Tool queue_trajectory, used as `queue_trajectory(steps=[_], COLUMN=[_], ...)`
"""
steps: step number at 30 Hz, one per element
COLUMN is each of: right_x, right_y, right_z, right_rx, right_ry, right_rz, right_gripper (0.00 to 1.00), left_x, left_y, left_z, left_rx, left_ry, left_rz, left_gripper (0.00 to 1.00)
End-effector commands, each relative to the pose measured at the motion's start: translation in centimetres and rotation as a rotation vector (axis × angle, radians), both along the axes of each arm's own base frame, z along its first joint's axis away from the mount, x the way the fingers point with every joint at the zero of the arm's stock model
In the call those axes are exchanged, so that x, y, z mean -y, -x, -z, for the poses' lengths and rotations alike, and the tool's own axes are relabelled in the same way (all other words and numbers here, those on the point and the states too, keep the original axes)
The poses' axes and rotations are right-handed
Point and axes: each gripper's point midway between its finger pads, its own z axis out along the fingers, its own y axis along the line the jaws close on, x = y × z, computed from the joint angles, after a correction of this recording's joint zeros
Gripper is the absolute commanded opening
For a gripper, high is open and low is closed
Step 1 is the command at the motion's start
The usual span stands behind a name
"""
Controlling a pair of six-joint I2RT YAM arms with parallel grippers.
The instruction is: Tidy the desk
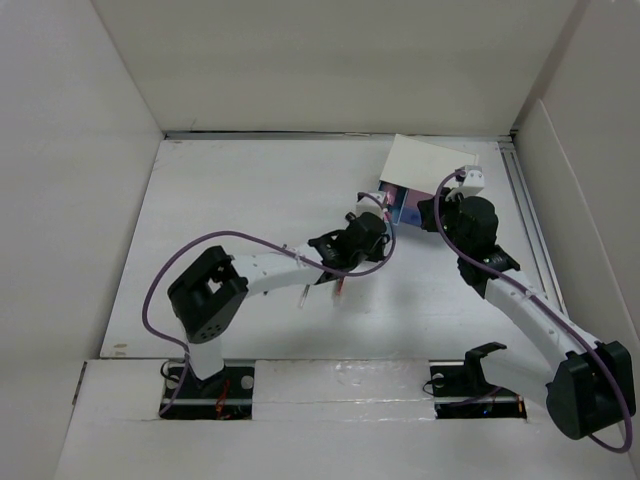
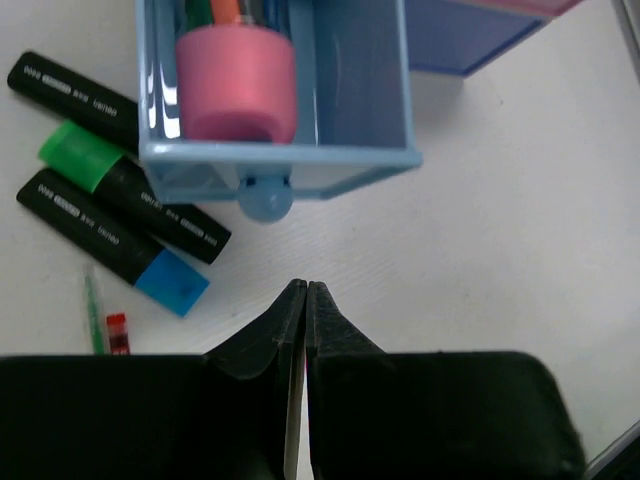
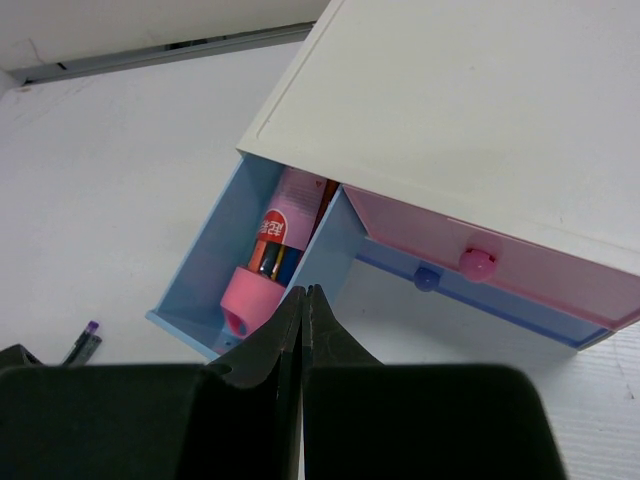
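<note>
Markers (image 2: 150, 200) on desk (image 2: 500, 250) via L wrist, pink drawer (image 3: 520, 270) via R wrist

desk (image 1: 230, 200) white | drawer (image 2: 280, 160) blue | tube (image 2: 237, 80) pink | markers (image 2: 160, 205) black — caps (image 2: 82, 155) green, blue

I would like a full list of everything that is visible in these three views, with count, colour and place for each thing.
desk: one, white, under everything, walled by white panels
drawer box: one, white top, far right part of the desk
open drawer: one, light blue, pulled out of the box
pink-capped tube: one, pink, lying inside the open drawer
pink drawer: one, pink, next to the open drawer
lower drawer: one, blue, under the pink drawer
markers: three, black, one green cap, one blue cap, on the desk beside the open drawer
thin pen: one, green, near the markers
left gripper: one, black, shut, before the open drawer
right gripper: one, black, shut, to the right of the open drawer
</note>
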Motion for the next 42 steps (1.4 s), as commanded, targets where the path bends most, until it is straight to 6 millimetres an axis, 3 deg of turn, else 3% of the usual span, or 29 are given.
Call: queue_trajectory(steps=[1, 10, 22, 26, 33, 38, 42], right_x=[-0.1, 0.0, 0.2, 1.2, 1.9, 2.7, 2.8], right_y=[-0.4, -0.3, -0.3, -0.7, -2.6, -4.2, -5.1], right_z=[-2.9, -3.2, -3.2, -3.2, -5.1, -4.3, -3.3], right_rx=[0.083, 0.091, 0.092, 0.084, 0.103, 0.072, 0.045], right_ry=[-0.029, -0.028, -0.026, -0.009, -0.018, 0.001, 0.001], right_rz=[-0.006, 0.0, 0.01, 0.066, 0.116, 0.14, 0.129], right_gripper=[0.0, 0.0, 0.0, 0.0, 0.0, 0.0, 0.0], left_x=[1.5, 1.6, 3.2, 3.3, 3.7, 4.4, 4.6], left_y=[-2.3, -5.8, -7.7, -7.7, -8.9, -9.7, -10.9], left_z=[-3.5, -3.2, -4.7, -5.1, -5.2, -6.0, -5.4], left_rx=[0.082, 0.105, 0.154, 0.163, 0.203, 0.224, 0.217], left_ry=[0.063, 0.027, 0.013, 0.02, -0.01, -0.014, -0.015], left_rz=[-0.043, -0.085, -0.09, -0.087, -0.104, -0.101, -0.107], left_gripper=[0.0, 0.0, 0.0, 0.0, 0.0, 0.0, 0.0])
